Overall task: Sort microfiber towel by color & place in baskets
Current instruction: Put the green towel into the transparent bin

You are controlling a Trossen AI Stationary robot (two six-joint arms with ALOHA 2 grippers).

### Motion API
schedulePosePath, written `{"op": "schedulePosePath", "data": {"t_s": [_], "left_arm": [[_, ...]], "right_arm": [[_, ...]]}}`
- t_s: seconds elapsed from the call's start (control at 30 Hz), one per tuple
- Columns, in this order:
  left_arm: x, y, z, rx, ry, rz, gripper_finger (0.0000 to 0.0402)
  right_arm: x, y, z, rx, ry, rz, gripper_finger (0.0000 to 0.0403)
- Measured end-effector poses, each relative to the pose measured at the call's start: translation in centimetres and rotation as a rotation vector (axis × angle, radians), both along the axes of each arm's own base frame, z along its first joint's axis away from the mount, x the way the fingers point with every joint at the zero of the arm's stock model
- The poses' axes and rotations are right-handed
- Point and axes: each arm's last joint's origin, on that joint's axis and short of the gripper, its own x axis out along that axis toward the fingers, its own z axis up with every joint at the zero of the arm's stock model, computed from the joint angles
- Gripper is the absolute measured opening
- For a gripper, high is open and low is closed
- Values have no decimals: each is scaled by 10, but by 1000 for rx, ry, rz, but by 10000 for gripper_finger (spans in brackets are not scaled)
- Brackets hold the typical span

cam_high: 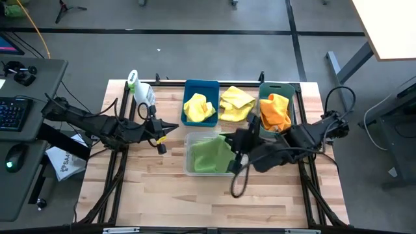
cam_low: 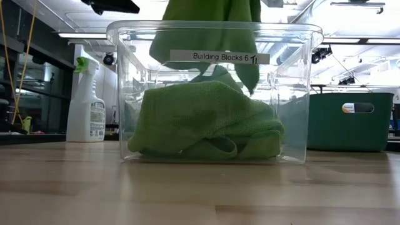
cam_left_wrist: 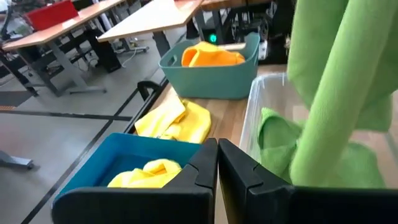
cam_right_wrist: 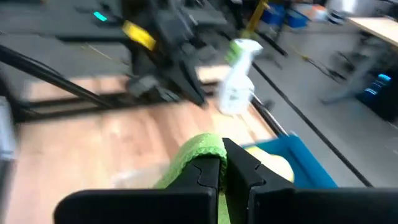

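Observation:
A green towel (cam_low: pixel 209 25) hangs from my right gripper (cam_right_wrist: pixel 222 155), which is shut on it above the clear basket (cam_high: pixel 192 138). Another green towel (cam_low: pixel 206 122) lies crumpled on that basket's floor. The blue basket (cam_high: pixel 200 85) holds a yellow towel (cam_high: pixel 199 108). A second yellow towel (cam_high: pixel 235 104) lies flat on the table between the blue and teal baskets. The teal basket (cam_high: pixel 276 87) holds an orange towel (cam_high: pixel 275 112). My left gripper (cam_left_wrist: pixel 217 158) is shut and empty, waiting left of the clear basket, near the blue basket's near corner. My right gripper pinches the green towel's bunched upper part (cam_right_wrist: pixel 198 148) between its two fingers, coming from the table's right side above the clear basket. The towel hangs slack below the fingers (cam_left_wrist: pixel 336 81). Its lower end (cam_low: pixel 249 80) dangles inside the basket, above the towel lying there.
A white spray bottle with a green top (cam_high: pixel 139 88) stands at the table's far left, beside my left arm. The three baskets crowd the far middle of the wooden table (cam_high: pixel 162 195). Black frame rails run along both table sides. Bare wood lies toward the near edge.

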Motion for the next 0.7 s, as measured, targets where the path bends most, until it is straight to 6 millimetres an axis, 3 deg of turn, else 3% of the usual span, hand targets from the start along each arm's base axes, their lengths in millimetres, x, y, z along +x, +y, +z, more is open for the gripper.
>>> {"op": "schedulePosePath", "data": {"t_s": [0.17,0.33,0.57,0.7], "left_arm": [[0,0,6,-22,-52,-13,1],[1,-3,5,-48,-47,-82,1],[-1,-10,5,-49,-49,-106,1],[-3,-14,5,-48,-52,-112,1]], "right_arm": [[12,-16,-28,-40,145,-153,0],[40,-35,-68,-3,342,-229,0],[92,-40,-135,105,607,-80,0],[118,-52,-169,232,691,-13,0]]}}
